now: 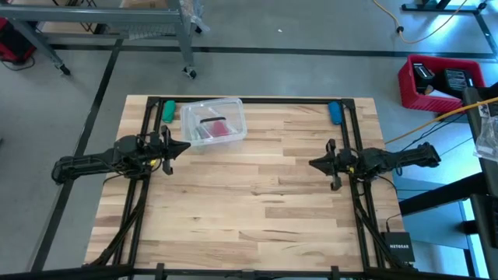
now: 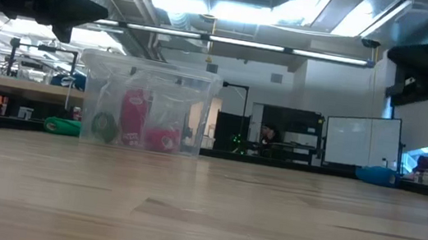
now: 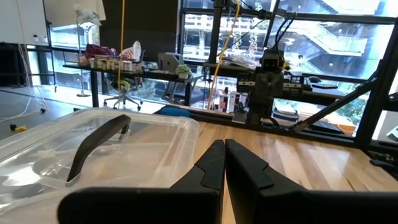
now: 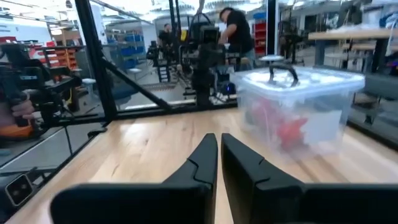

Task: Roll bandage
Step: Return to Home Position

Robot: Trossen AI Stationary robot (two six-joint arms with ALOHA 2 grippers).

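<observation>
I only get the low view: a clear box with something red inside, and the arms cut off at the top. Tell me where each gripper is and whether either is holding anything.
Observer: From above, the left gripper is close beside the clear box. Its wrist view shows it shut on nothing.
Operator: Now the right one.
Observer: The right gripper is over the right side of the table, well away from the box. It is also shut and empty.
Operator: Confirm the lid.
Observer: The lid is on the box, with its dark handle across the top. The bandage is inside.
</observation>
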